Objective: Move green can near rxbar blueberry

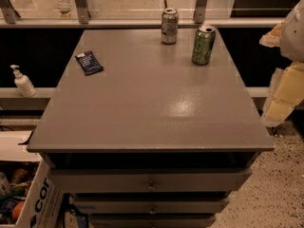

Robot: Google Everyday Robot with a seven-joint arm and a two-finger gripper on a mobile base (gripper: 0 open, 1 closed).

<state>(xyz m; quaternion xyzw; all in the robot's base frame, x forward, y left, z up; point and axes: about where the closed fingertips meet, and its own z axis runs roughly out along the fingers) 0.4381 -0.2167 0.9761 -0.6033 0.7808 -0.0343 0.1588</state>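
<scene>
The green can (203, 44) stands upright near the table's far right corner. It has a green patterned body and a silver top. The rxbar blueberry (89, 62) is a flat dark navy wrapper with white print, lying near the table's far left edge. The two are far apart, with bare tabletop between them. My arm (287, 80) with its white and cream covers hangs at the right edge of the view, off the table's right side. My gripper (274, 36) is up there, right of the green can and apart from it, holding nothing that I can see.
A silver-grey can (169, 26) stands upright at the far edge, left of the green can. The grey table (152, 118) has drawers below its front. A pump bottle (22, 82) sits on a ledge to the left. A box (33, 198) of items stands at the lower left.
</scene>
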